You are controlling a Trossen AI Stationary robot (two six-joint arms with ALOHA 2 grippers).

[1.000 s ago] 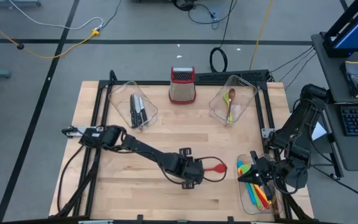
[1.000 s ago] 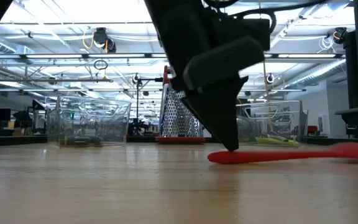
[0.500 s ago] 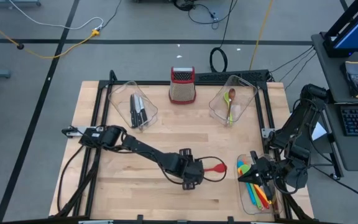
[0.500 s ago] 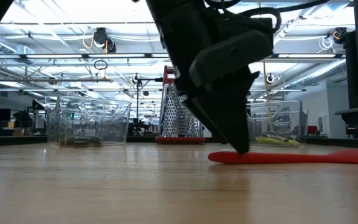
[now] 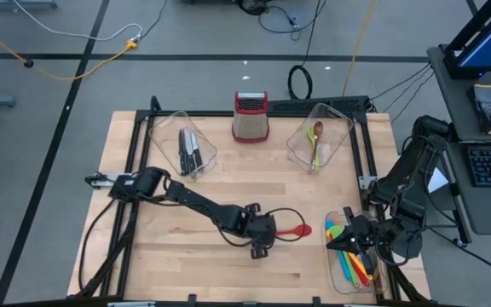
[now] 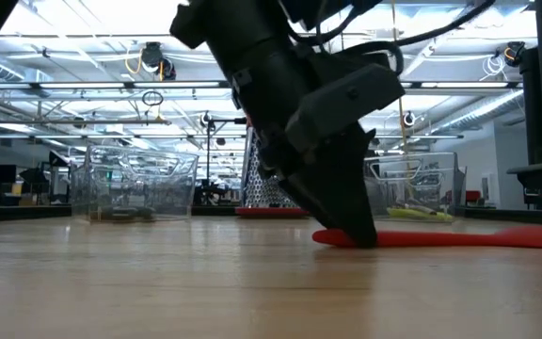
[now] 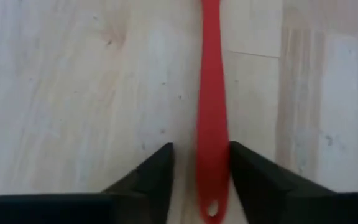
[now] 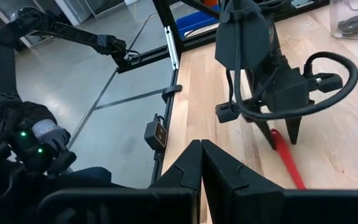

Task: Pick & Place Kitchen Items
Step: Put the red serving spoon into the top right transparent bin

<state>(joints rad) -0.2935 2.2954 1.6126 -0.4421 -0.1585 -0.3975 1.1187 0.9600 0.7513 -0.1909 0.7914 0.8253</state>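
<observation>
Pick step: my left gripper (image 7: 199, 167) is down mid-bench near the front edge, fingers open astride the red spoon (image 7: 211, 106) handle, not gripping yet — next, pinch & lift; right gripper (image 8: 201, 163) shut, holding nothing, parked by the front-right corner.

L arm stretched out, left gripper (image 5: 265, 240) pointing down, fingers (image 7: 151, 177) apart. R arm folded, right gripper (image 5: 354, 241) fingers pressed together.

The wooden table (image 5: 169, 264) carries three clear plastic bins: one far left (image 5: 182, 143) with knives (image 5: 189, 153), one far right (image 5: 320, 135), one near right (image 5: 348, 256). A box grater (image 5: 250, 116) stands far between them. A red spoon (image 5: 293, 229) lies near the middle.
</observation>
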